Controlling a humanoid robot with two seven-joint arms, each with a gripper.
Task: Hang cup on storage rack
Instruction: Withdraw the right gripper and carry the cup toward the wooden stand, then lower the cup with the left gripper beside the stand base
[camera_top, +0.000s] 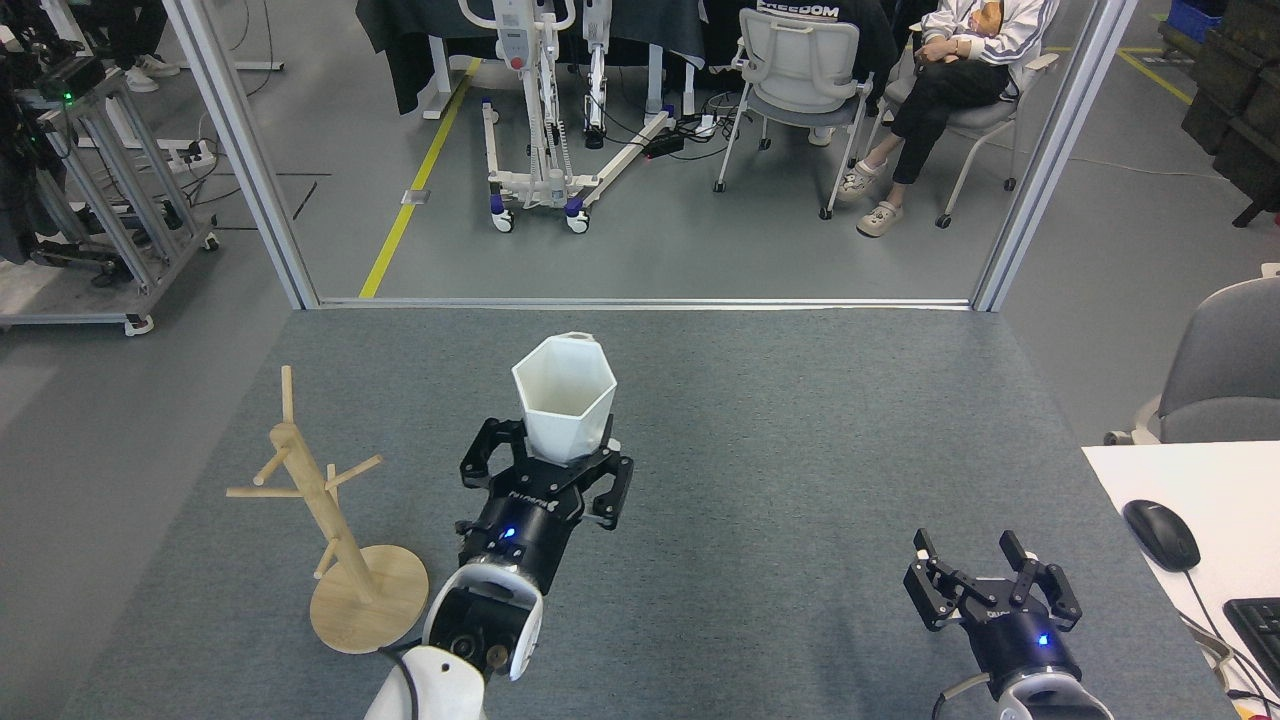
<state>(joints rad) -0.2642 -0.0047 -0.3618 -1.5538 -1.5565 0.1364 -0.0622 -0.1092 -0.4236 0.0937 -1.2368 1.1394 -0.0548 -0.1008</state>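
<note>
Head view: grey bench (800, 420) lies mostly bare, storage rack (325, 510) standing at eight o'clock near its left edge, left pincer (548, 468) clamping the upright cup (563, 398) by its base, right pincer (990, 588) spread wide at four o'clock.

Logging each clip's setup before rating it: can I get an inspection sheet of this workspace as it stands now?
Surface: grey carpet, bare apart from the rack.
Job's things: cup held upright, mouth up, off the carpet; rack standing to its left, pegs bare.
Clutter: nothing seen on the carpet.
End effectors: left end effector shut on the cup's base; right end effector open, empty, low at the right.
Cables: black cable at the right arm; cords on the floor beyond the frame.
Surroundings: white desk with mouse and keyboard; seated person; chairs, wheeled stand.
</note>
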